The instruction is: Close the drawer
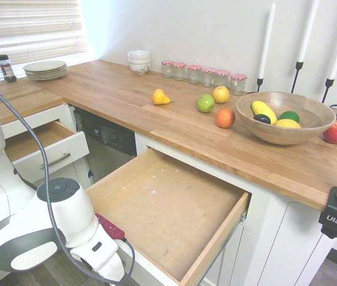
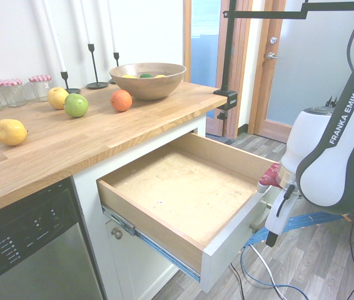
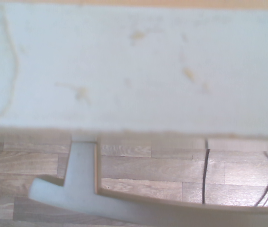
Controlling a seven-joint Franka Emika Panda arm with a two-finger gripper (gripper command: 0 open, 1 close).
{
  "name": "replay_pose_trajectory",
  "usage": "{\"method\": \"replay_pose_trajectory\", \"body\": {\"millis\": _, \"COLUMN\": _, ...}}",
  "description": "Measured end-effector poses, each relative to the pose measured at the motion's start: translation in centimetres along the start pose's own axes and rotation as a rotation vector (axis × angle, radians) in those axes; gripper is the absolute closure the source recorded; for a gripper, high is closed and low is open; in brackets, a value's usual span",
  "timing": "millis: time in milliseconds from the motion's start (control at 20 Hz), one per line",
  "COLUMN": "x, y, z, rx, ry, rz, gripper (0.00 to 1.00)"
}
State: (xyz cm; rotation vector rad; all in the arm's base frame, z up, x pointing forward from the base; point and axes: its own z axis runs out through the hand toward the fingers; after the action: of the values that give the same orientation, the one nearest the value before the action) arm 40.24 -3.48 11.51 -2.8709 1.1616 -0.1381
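A wide, shallow drawer (image 2: 180,187) stands open beneath the wooden table (image 1: 186,128) in a kitchen, its white front at the near right in the second exterior view, as a robot arm (image 2: 336,156) waits outside it with the job of closing it. The end effector (image 2: 271,237) is low beside the silver bar handle (image 2: 259,224), not clamped on the bar; whether its fingers are apart or together cannot be told from these angles.

A push landing off-centre could make the drawer bind on its metal runner (image 2: 152,244), while a glancing touch on the bar could let the end effector slip away. Closing around the handle and then backing off could draw the drawer farther out, and riding too high on the final push could bring the wrist against the table's edge.

The drawer's front faces out from the cabinet, toward the near left in the first exterior view. Its long axis appears to follow that front, roughly parallel to the table's edge, running from far left to near right there. The drawer sits level, its opening upward.
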Motion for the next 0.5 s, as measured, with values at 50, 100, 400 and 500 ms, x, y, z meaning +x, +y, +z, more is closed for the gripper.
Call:
{"method": "replay_pose_trajectory", "body": {"millis": 50, "x": 0.01, "y": 0.01, "z": 0.00, "rx": 0.000, "ry": 0.000, "rz": 0.000, "gripper": 1.00}}
{"method": "replay_pose_trajectory", "body": {"millis": 100, "x": 0.04, "y": 0.05, "z": 0.00, "rx": 0.000, "ry": 0.000, "rz": 0.001, "gripper": 1.00}}
{"method": "replay_pose_trajectory", "body": {"millis": 400, "x": 0.40, "y": 0.29, "z": -0.05, "rx": 0.005, "ry": 0.000, "rz": 0.010, "gripper": 1.00}}
{"method": "replay_pose_trajectory", "body": {"millis": 500, "x": 0.49, "y": 0.32, "z": -0.07, "rx": 0.006, "ry": 0.001, "rz": 0.012, "gripper": 1.00}}
